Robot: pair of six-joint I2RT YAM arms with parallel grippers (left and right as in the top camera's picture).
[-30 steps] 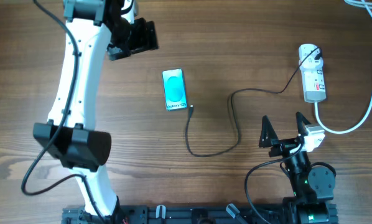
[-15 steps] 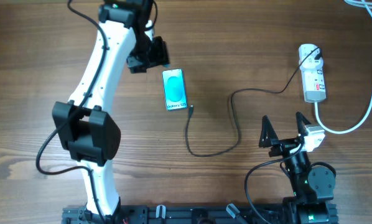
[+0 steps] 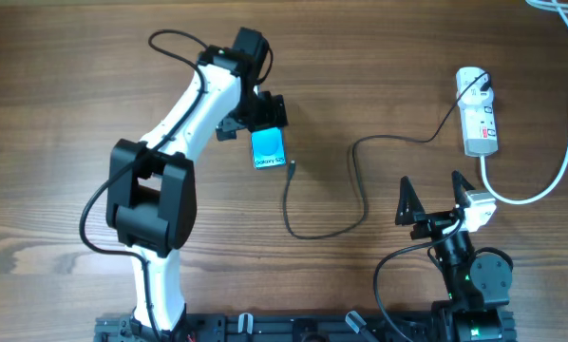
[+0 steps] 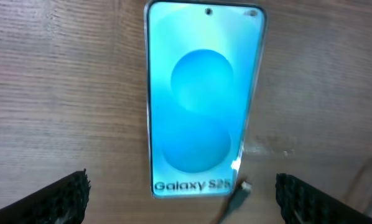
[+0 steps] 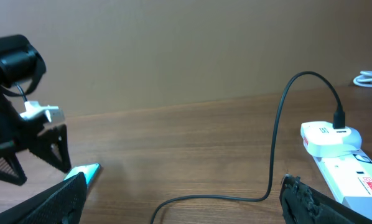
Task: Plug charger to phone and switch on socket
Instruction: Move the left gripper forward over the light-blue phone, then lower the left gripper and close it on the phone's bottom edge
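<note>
Hazard | left gripper [image 4: 181,183] spread wide, phone [image 4: 201,99] below between its jaws | lowering may knock charger [image 4: 234,198] tip away from phone.

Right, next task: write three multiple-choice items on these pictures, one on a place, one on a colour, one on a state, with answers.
1. The left gripper is: A above the phone; B far left of it; C far right of it.
2. The phone's screen is: A red; B cyan-blue; C green.
3. The charger tip is: A plugged into the phone; B clamped between jaws; C lying loose beside the phone.
Answers: 1 A, the wrist view looks straight down on the phone. 2 B, the screen glows cyan-blue. 3 C, the tip rests by the Galaxy end, unplugged.
</note>
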